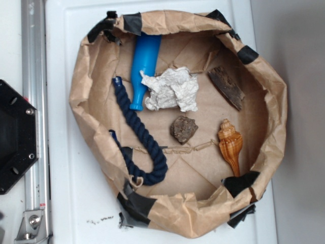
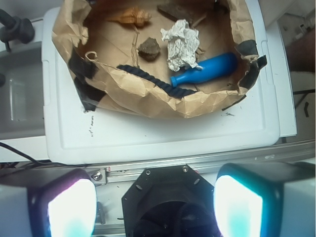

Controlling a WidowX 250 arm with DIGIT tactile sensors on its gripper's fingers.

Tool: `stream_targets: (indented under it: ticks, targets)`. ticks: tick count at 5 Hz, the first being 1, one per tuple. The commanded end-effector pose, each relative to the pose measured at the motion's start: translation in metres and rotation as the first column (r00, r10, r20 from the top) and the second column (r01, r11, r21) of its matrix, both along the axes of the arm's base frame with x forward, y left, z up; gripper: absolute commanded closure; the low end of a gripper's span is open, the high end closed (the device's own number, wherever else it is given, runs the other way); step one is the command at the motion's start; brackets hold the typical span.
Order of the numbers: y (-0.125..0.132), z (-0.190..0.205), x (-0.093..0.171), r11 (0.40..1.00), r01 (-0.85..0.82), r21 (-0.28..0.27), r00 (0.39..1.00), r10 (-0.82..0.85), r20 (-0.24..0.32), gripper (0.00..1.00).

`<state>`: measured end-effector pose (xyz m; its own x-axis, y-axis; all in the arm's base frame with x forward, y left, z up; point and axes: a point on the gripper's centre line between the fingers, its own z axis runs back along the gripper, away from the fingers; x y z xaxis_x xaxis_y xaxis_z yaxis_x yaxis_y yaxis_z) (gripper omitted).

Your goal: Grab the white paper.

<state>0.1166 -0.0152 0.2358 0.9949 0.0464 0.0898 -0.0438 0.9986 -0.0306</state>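
Paper-lined basin (image 1: pixel 91 81) on a white lid (image 1: pixel 66 193), rim raised and crumpled all round, patched with black tape (image 1: pixel 133 202). Left to right in the exterior view: one black base plate (image 1: pixel 15 137) beside one metal rail (image 1: pixel 34 101); then, inside the lining, one navy rope (image 1: pixel 142 137) curving along the left wall, one blue bottle (image 1: pixel 143 68) lying with neck toward the centre, one white paper (image 1: pixel 171 90) wad touching the bottle's right side, one brown rock (image 1: pixel 184 128) just below the wad and apart from it, one bark piece (image 1: pixel 226 87) near the upper right wall, one shell (image 1: pixel 230 145) near the right wall. Bare floor open at lower centre, between rope and shell, and above the wad. In the wrist view, white paper (image 2: pixel 180 44) far ahead, beyond the near rim; gripper (image 2: pixel 155 202) held back over the base plate, outside the basin, fingers (image 2: pixel 69 207) spread wide apart, nothing between them.
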Motion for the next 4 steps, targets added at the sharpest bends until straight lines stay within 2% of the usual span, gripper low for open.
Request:
stream_targets:
  ticks: [1, 2, 3, 4]
  targets:
    - [0.000, 0.000, 0.000, 1.000, 0.000, 0.000, 1.000, 0.000, 0.000, 0.00]
    - [0.020, -0.033, 0.043, 0.989, -0.017, 0.147, 0.996, 0.004, 0.085, 0.00]
    - [0.034, -0.072, 0.084, 0.981, 0.040, 0.189, 0.990, -0.065, 0.129, 0.00]
    - [0.044, -0.109, 0.110, 0.979, 0.087, 0.184, 0.988, -0.108, 0.111, 0.00]
